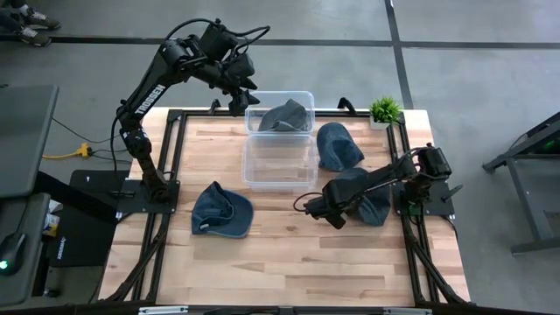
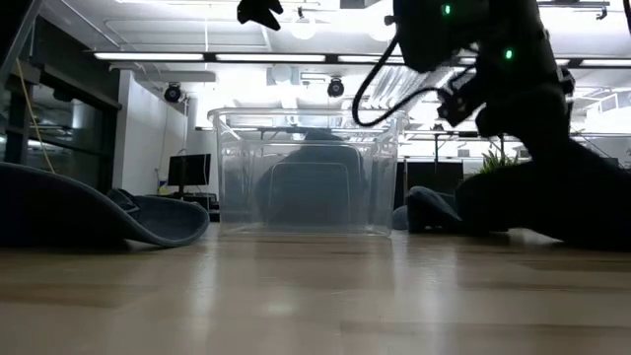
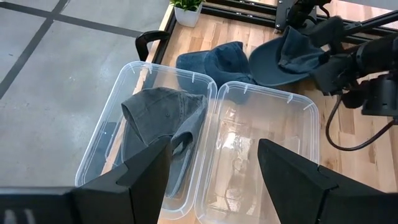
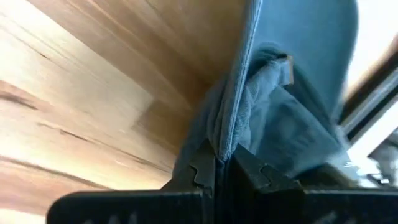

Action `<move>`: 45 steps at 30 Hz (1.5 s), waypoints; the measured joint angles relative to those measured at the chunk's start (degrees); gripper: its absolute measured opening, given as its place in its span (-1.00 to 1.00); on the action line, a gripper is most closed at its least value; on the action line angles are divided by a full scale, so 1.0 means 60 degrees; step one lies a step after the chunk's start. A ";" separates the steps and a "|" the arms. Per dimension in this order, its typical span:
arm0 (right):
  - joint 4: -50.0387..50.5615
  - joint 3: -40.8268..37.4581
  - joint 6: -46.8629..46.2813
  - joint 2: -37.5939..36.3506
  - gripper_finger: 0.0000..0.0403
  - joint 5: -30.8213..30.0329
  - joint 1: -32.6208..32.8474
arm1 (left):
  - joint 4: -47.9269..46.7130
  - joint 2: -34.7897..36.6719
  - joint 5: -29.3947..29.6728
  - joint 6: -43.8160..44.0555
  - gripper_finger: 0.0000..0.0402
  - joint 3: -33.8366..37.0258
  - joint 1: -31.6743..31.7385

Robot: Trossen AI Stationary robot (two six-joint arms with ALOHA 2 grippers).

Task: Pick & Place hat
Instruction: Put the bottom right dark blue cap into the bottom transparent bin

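Two clear bins sit side by side mid-table. The far bin (image 1: 280, 98) holds a grey hat (image 1: 284, 115) (image 3: 161, 121); the near bin (image 1: 280, 164) (image 3: 264, 146) holds nothing. My left gripper (image 1: 238, 94) (image 3: 214, 180) hovers open above the far bin's left end. My right gripper (image 1: 325, 210) (image 4: 222, 165) is low at the table's right and shut on a dark blue hat (image 1: 360, 197) (image 3: 283, 59). A second blue hat (image 1: 338, 145) lies beside the bins. A third blue hat (image 1: 220, 211) lies brim-down at the near left. My right gripper pinches the dark blue hat's brim (image 4: 233, 134) at its edge between the two fingers. The brim stands edge-on in the hold, tilted up off the wood. The crown (image 1: 372, 206) trails toward the table's right edge and looks to rest on the table.
A small potted plant (image 1: 385, 109) stands at the far right corner. A black metal frame (image 1: 175, 140) runs along the table's sides. There is bare wood (image 1: 289, 262) along the near edge.
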State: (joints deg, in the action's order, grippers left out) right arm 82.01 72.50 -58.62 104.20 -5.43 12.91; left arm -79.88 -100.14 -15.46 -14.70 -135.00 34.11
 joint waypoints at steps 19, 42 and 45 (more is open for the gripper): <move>0.1348 0.2482 0.0332 -0.0102 -0.94 -0.0179 0.0175 | 0.0003 -0.0004 0.0224 -0.0434 0.18 0.0000 0.0002; 0.1336 0.2602 0.0249 -0.0874 -0.94 -0.0803 -0.0151 | -0.0127 0.0222 -0.2020 -0.0474 0.18 0.0164 0.2064; 0.1338 0.2602 -0.0004 -0.1377 -0.94 -0.1036 -0.0161 | -0.0127 0.0222 -0.2040 -0.0466 0.18 0.0164 0.2062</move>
State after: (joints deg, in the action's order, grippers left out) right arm 90.04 88.12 -58.64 95.94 -11.65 11.94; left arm -80.64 -98.80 -27.70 -17.50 -134.02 46.48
